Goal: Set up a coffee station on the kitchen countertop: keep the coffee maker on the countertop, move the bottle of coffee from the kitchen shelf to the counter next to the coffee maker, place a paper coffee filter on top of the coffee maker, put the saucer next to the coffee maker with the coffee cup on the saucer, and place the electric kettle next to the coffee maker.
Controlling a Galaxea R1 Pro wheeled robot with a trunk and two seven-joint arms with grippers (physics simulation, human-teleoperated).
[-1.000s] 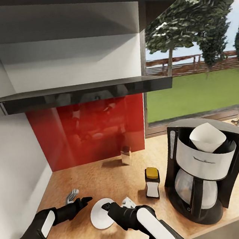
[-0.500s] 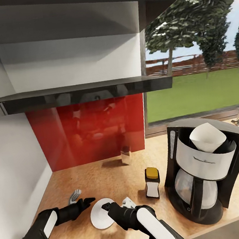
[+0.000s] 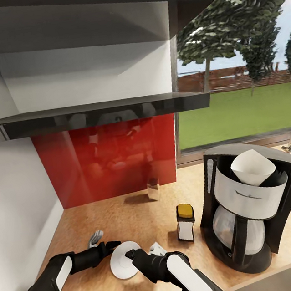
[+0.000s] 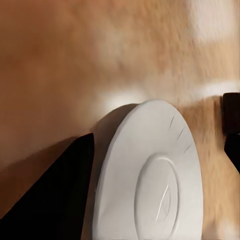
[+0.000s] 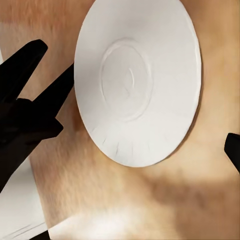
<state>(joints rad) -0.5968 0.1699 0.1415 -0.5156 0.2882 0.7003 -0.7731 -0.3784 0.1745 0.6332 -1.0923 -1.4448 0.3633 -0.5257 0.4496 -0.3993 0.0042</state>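
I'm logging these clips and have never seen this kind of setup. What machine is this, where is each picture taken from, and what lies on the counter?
These are simulator renders of a wheeled robot with two arms. The large picture comes from a camera on its head; the two close-ups come from cameras near each pincer. Both close-ups look down on the same saucer, which lies flat on the kitchen countertop. The left pincer and right pincer both reach toward it; neither is clearly holding it. To the right stands the bottle of coffee, then the coffee maker with the paper coffee filter sitting in its top. The kitchen shelf hangs above.
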